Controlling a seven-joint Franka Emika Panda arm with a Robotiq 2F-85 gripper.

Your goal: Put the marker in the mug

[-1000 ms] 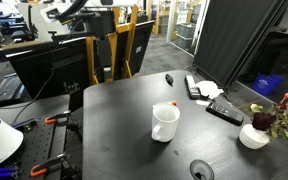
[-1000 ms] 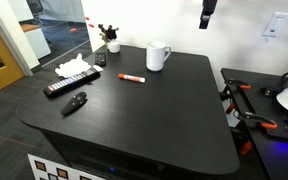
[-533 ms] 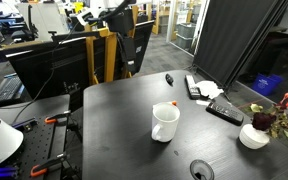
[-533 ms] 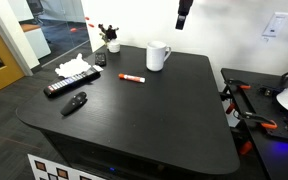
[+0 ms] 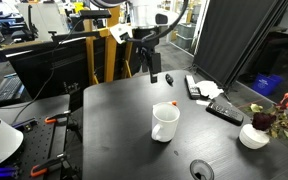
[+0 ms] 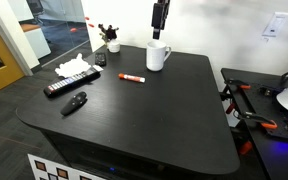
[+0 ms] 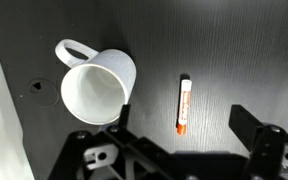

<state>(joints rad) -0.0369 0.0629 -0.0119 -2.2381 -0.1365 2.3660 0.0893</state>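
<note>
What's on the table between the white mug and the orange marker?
Nothing; the wrist view shows bare black tabletop between white ceramic mug and slim orange-red marker.

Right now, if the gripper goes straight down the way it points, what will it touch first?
Probably the marker, which in the wrist view lies between the fingers of the open gripper. The mug stands close beside one finger, so its rim might be brushed; depth is unclear.

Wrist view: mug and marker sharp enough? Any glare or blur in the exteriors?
Wrist view: mug and marker crisp, table grain visible, left edge blown out white, jaws dark at the bottom. In an exterior view, the gripper is a dark silhouette against the bright wall. In an exterior view, the mug is clear, the background soft.
</note>
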